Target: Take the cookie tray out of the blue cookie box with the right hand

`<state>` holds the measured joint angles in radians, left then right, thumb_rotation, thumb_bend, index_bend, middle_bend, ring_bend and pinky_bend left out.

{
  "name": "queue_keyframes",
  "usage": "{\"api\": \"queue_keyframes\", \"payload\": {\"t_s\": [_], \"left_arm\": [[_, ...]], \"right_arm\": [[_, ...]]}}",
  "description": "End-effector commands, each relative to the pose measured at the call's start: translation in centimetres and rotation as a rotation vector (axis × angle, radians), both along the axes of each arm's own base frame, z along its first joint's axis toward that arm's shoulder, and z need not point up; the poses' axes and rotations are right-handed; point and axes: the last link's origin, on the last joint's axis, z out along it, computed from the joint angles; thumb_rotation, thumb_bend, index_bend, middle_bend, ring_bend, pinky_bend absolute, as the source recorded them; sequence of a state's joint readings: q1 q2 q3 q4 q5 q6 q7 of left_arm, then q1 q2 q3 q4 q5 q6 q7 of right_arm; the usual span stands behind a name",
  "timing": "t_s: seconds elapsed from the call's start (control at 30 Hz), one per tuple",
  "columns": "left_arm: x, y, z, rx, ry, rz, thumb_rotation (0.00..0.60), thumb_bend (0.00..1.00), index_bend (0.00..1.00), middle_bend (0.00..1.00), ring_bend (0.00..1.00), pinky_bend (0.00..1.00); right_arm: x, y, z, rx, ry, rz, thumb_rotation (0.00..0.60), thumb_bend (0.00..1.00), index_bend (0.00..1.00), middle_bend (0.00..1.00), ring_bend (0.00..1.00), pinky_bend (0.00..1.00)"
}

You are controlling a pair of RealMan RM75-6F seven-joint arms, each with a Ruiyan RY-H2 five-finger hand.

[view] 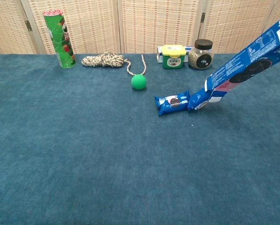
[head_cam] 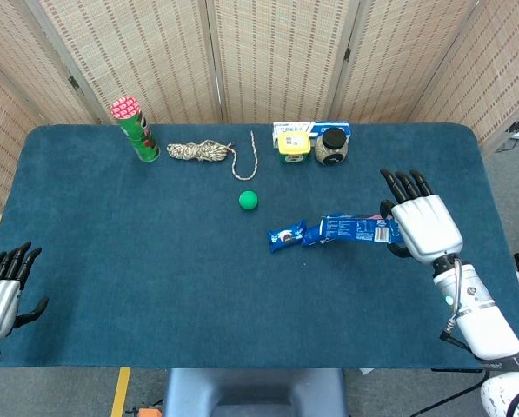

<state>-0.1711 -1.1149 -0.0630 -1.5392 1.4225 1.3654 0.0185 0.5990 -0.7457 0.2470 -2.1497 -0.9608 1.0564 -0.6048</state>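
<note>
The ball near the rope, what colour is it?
Green. The ball shows best in the chest view.

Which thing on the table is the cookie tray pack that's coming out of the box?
Start at the right hand, which holds the blue cookie box tilted, open end down. Follow the box to its low end: the small blue cookie pack lies on the table there. Unlike the round green ball behind it, it is flat, blue and shows a cookie picture.
</note>
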Motion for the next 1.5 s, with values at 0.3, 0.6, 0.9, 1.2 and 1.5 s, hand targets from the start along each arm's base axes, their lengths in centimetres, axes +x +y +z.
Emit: {"api": "queue_keyframes", "payload": {"t_s": [0.3, 0.6, 0.9, 1.2, 1.5], "left_arm": [[0.0, 0.1, -0.1, -0.004, 0.003, 0.006, 0.600, 0.36, 0.00, 0.00, 0.00, 0.00], [-0.1, 0.2, -0.2, -0.006, 0.006, 0.017, 0.600, 0.36, 0.00, 0.00, 0.00, 0.00], [-0.2, 0.3, -0.2, -0.011, 0.005, 0.026, 0.600, 0.36, 0.00, 0.00, 0.00, 0.00], [-0.2, 0.3, 0.0, -0.017, -0.009, 0.022, 0.600, 0.36, 0.00, 0.00, 0.00, 0.00], [-0.2, 0.1, 0.1, -0.024, -0.017, 0.017, 0.600, 0.36, 0.00, 0.00, 0.00, 0.00]], "right_arm": [[0.5, 1.5, 2.5, 0.006, -0.069, -0.010, 0.600, 0.23, 0.54, 0.00, 0.00, 0.00], [-1.6, 3.1, -1.2, 0.067, -0.364, 0.060, 0.600, 0.23, 0.53, 0.00, 0.00, 0.00], [-7.4, 3.1, -9.9, 0.172, -0.644, 0.065, 0.600, 0.23, 0.54, 0.00, 0.00, 0.00], [-11.3, -0.1, -14.7, 0.178, -0.700, -0.042, 0.600, 0.23, 0.51, 0.00, 0.00, 0.00], [-12.6, -0.8, -13.8, 0.222, -0.486, -0.141, 0.600, 0.23, 0.00, 0.00, 0.00, 0.00]]}}
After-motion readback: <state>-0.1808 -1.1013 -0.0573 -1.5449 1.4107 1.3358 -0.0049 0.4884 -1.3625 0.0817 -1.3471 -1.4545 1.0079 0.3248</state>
